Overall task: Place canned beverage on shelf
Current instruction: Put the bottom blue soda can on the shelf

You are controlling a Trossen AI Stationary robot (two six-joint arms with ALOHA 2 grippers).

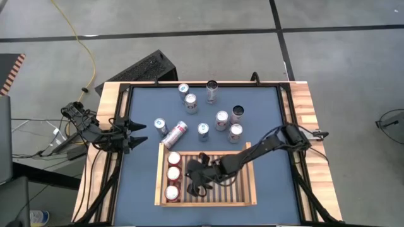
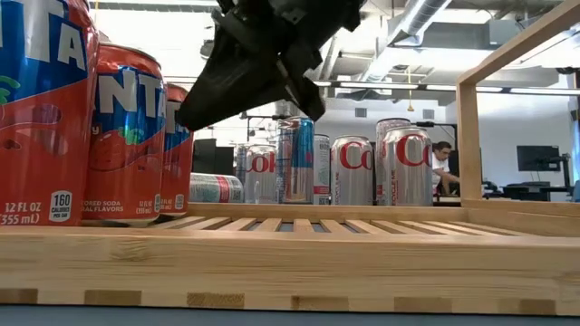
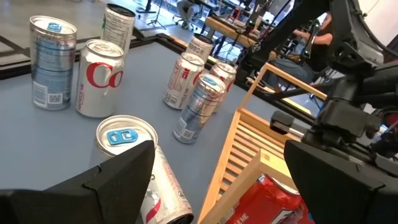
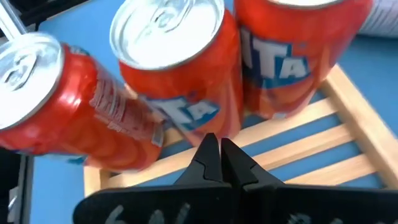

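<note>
Shelf (image 1: 243, 200): light-wood slatted tray on the blue tabletop (image 1: 265, 113), at its near edge. Three orange soda cans (image 1: 173, 175) stand upright in a row along the shelf's left end; the other slats are bare.

Right gripper (image 1: 197, 180): over the shelf, just beside the orange cans, fingers closed tip to tip on nothing. In the right wrist view the closed tips (image 4: 219, 163) hang above the slats in front of the middle can.

Beyond the shelf's far rim: a group of silver cans (image 1: 221, 120) stands upright on the tabletop. One silver can (image 1: 175, 134) lies on its side just off the shelf's far-left corner.

Left gripper (image 1: 137, 135): at the tabletop's left edge, left of the shelf's far corner, fingers spread wide, empty, pointing at the tipped can.
</note>
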